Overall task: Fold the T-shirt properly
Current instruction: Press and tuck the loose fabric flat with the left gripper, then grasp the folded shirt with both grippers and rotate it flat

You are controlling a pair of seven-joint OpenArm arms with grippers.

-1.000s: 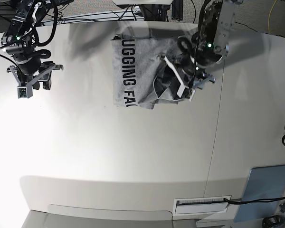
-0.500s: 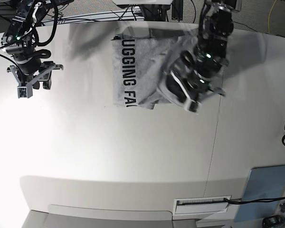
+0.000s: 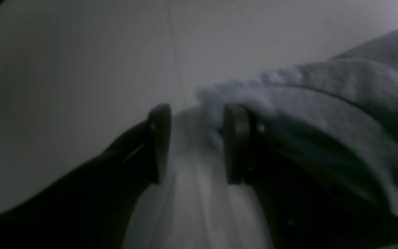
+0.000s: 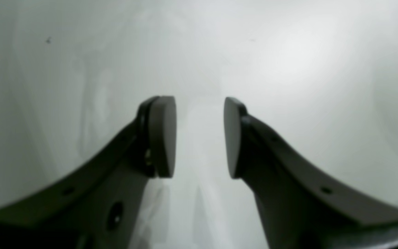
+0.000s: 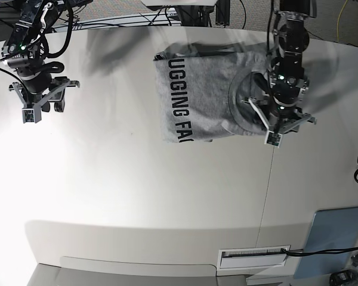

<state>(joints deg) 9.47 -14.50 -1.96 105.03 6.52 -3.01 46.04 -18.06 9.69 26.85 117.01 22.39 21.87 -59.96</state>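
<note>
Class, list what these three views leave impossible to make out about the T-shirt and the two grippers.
- T-shirt lettering: base view, cut short by a fold.
- Left gripper: left wrist view dark and blurred; cloth lies by one finger, grip unclear.
- Shirt's right edge: base view, under the left arm.
- Right gripper: mostly bare table shows.

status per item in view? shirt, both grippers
T-shirt: partly folded, rumpled, black lettering up, on the table.
Left gripper: jaws apart at the shirt's edge, cloth beside one finger, no grip visible.
Right gripper: open, empty, above bare table, away from the shirt.
</note>
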